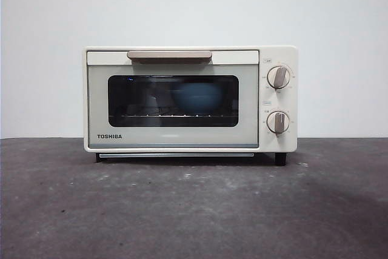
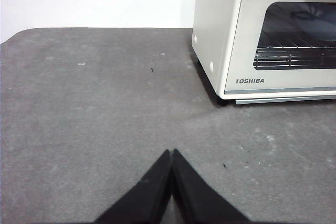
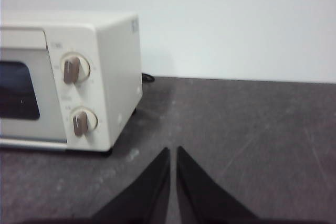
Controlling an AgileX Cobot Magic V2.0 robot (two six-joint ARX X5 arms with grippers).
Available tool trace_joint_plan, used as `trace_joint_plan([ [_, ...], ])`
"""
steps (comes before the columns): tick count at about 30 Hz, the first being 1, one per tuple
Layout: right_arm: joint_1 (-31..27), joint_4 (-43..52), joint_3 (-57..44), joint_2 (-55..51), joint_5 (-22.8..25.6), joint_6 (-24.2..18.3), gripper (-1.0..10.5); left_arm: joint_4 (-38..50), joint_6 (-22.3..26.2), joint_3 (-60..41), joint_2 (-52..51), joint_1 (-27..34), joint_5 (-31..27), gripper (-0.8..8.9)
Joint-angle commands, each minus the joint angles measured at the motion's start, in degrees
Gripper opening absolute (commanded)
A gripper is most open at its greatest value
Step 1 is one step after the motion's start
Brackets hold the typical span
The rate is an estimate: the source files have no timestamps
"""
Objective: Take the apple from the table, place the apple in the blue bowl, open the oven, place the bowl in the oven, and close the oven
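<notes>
The left gripper (image 2: 171,153) has its fingers (image 2: 152,192) pressed together, holding nothing, above the bare surface (image 2: 94,108) near the oven's (image 1: 190,98) TOSHIBA corner. The right gripper (image 3: 172,150) is likewise closed and empty, by the oven's knob side. The oven door is shut; the blue bowl (image 1: 197,98) shows dimly on the rack behind the glass.

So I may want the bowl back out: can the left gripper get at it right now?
Probably not. The blue bowl sits inside the oven behind its closed door; the left gripper, jaws shut, would first have to pull the handle.
</notes>
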Motion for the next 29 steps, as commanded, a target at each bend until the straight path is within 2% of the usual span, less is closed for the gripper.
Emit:
trace_joint_plan([
  [1,0.0,-2.4,-0.3,-1.1,0.0,1.4,0.0,0.4,-0.1,-1.4,-0.1,0.1,-0.1,0.08],
  [8,0.0,-11.7,-0.3,-1.1,0.1,1.4,0.0,0.4,-0.1,-1.4,-0.1,0.1,-0.1,0.08],
  [13,0.0,-11.3,-0.2,-1.1,0.4,2.5,0.0,0.4,-0.1,-1.4,-0.1,0.1,-0.1,0.08],
  [29,0.0,-10.4,-0.2,-1.1,1.3,2.4,0.0,0.4,-0.1,-1.4,-0.1,0.1,-0.1,0.08],
])
